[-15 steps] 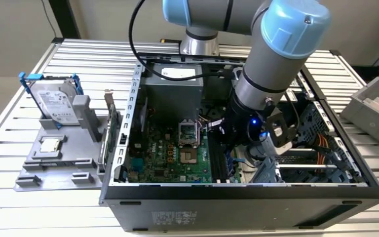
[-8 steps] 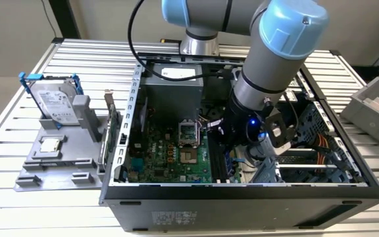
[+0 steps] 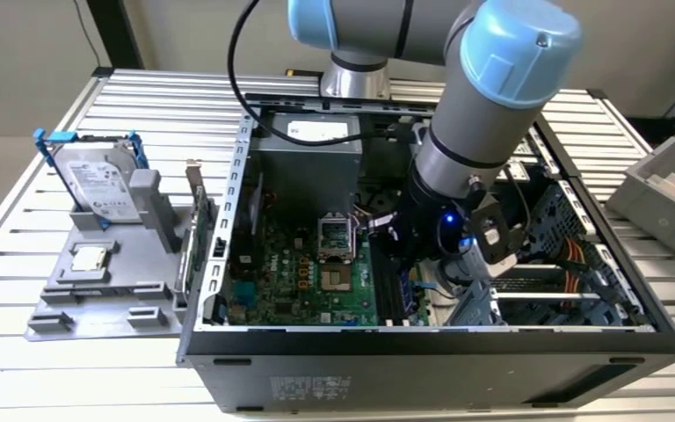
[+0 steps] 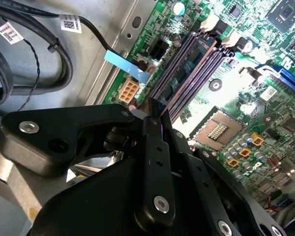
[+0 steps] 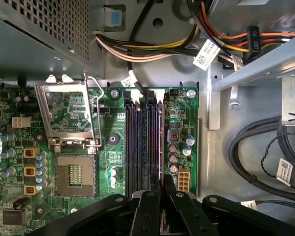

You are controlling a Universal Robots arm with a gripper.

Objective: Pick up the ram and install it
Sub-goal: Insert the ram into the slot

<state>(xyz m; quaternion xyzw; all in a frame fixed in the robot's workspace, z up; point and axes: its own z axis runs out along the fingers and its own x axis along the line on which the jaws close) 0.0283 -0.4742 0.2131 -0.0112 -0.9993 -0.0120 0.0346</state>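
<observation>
My gripper (image 3: pixel 399 264) is down inside the open computer case, over the memory slots (image 5: pixel 137 142) of the green motherboard (image 3: pixel 302 281). Its black fingers (image 5: pixel 150 206) are shut on the ram, a thin dark stick standing on edge. In both wrist views the ram (image 5: pixel 156 142) (image 4: pixel 187 71) runs out from between the fingertips, in line with the slots. In the exterior view the ram (image 3: pixel 382 294) is a dark strip under the wrist. I cannot tell whether it is pressed fully into a slot. White slot latches (image 4: pixel 212 23) show at one end.
The open CPU socket (image 5: pixel 76 174) with its raised frame lies beside the slots. Cable bundles (image 5: pixel 152 49) and a drive cage (image 3: pixel 561 299) crowd the case. Outside, at the exterior view's left, a grey holder (image 3: pixel 91 294) carries a hard drive (image 3: pixel 97 185) and a CPU chip (image 3: pixel 89 257).
</observation>
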